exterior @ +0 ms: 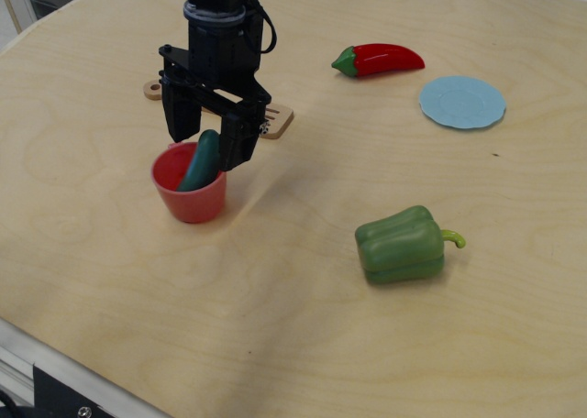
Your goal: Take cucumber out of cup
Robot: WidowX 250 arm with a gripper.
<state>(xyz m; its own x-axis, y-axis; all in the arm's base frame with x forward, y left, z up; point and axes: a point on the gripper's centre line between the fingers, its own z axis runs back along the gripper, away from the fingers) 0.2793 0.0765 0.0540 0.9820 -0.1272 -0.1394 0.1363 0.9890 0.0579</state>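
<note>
Your pincer (207, 143) is spread wide, pointing straight down, with the cucumber (202, 161) leaning in the cup (190, 191) right between and just below the fingers, long axis tipped up toward the far finger, so you'd probably just drop and squeeze.

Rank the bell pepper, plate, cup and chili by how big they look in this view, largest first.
1. Bell pepper, though it sits nearest the camera.
2. Plate and chili: similar length, both far back, so the order is unsure.
3. Cup: narrowest, but partly behind the gripper and cucumber.
</note>
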